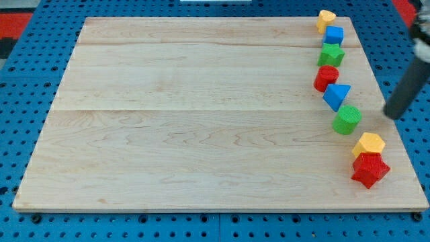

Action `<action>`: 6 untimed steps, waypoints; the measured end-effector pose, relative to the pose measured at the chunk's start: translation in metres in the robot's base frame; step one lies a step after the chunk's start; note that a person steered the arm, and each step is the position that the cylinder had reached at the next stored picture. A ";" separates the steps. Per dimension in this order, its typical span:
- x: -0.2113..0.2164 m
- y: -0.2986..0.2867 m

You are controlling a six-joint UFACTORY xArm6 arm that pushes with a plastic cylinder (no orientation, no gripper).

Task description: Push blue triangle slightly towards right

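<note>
the blue triangle [336, 95] lies near the board's [201, 121] right edge, touching the red cylinder [326, 78] above-left of it and the green cylinder [347, 119] just below it. my tip [392, 115] rests right of the triangle, apart from it. no jaws here: just a bare rod.

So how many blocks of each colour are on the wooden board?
Yellow: 2, the heart-like block and the hexagon
Blue: 2, the cube and the triangle
Green: 2, the star and the cylinder
Red: 2, the cylinder and the star
Total: 8

My tip sits right of the green cylinder.
</note>
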State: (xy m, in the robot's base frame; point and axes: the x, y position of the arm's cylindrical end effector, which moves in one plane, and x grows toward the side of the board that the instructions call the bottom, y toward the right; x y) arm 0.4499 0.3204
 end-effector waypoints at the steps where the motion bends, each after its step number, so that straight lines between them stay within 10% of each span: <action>1: -0.013 0.025; 6: -0.030 0.025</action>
State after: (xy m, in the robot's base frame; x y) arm 0.4203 0.3454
